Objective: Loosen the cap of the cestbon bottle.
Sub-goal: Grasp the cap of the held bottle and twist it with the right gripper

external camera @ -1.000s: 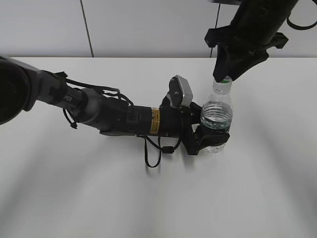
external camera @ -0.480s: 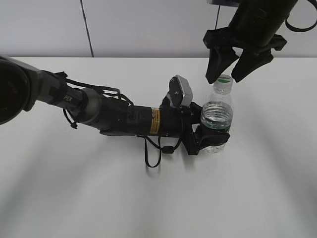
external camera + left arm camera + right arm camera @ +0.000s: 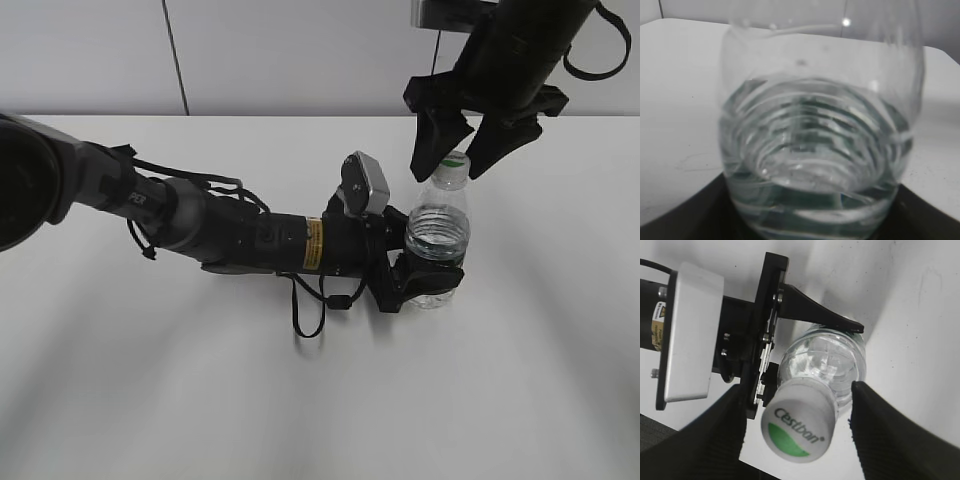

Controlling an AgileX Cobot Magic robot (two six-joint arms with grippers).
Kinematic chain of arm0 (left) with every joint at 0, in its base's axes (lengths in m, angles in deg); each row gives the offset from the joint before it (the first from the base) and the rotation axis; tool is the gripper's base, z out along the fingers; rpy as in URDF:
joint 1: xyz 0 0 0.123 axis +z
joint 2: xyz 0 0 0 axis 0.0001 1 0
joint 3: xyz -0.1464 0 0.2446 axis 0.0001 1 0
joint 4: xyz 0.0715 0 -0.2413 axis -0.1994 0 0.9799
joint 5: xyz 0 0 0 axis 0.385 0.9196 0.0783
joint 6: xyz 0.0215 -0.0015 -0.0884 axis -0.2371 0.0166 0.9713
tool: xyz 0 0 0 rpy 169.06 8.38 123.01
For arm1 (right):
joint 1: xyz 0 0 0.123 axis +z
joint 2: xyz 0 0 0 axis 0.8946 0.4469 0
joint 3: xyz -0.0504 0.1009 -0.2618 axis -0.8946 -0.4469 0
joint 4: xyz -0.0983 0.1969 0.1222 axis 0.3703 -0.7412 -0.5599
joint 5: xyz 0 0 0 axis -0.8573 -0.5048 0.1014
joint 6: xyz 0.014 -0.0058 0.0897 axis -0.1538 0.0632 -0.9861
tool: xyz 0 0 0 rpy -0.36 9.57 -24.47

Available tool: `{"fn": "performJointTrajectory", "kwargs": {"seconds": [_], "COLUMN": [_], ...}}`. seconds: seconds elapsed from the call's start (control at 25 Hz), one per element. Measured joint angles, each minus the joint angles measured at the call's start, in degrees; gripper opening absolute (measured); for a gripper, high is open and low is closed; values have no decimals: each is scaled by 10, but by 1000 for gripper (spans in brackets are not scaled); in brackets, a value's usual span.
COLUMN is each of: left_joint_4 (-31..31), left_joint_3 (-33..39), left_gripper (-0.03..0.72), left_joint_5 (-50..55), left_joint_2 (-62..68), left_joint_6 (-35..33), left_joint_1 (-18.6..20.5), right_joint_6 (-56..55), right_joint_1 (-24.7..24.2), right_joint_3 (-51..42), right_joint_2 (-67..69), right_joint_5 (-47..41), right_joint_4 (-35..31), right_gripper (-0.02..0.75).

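**Inspector A:** Right gripper (image 3: 459, 160): the fingers (image 3: 890, 440) stand wide, one to each side of the cap (image 3: 799, 426), with a gap between each finger and the cap. Nothing is held.

**Inspector B:** Confirmed. In the exterior view the tips hang level with the cap (image 3: 453, 160), touching neither it nor the neck. Left gripper?

**Inspector A:** The left gripper (image 3: 425, 268) is clamped around the lower body of the cestbon bottle (image 3: 437, 240), its black fingers (image 3: 815, 312) on either side of the clear wall. The left wrist view shows only the bottle (image 3: 820, 135), very close.

**Inspector B:** The bottle stands upright on the white table (image 3: 300, 400), part-filled with water, cap on top. The left arm (image 3: 220, 232) reaches it from the left, lying low over the table.
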Motion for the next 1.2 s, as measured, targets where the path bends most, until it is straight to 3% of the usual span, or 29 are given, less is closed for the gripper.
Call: {"fn": "performJointTrajectory", "kwargs": {"seconds": [0.24, 0.48, 0.8, 1.0, 1.2], "left_joint_4": [0, 1, 2, 2, 1], "left_joint_3": [0, 0, 0, 0, 0], "left_gripper": [502, 501, 501, 501, 501], "left_joint_5": [0, 0, 0, 0, -1], "left_joint_2": [0, 0, 0, 0, 0], "left_joint_6": [0, 0, 0, 0, 0], "left_joint_1": [0, 1, 1, 1, 2], "right_joint_6": [-3, -15, 3, 136, 343], "right_joint_1": [0, 0, 0, 0, 0], "right_joint_3": [0, 0, 0, 0, 0], "right_joint_2": [0, -1, -3, -4, -5], "right_joint_5": [0, 0, 0, 0, 0], "right_joint_4": [0, 11, 26, 26, 15], "right_gripper": [474, 341, 326, 319, 309]}}
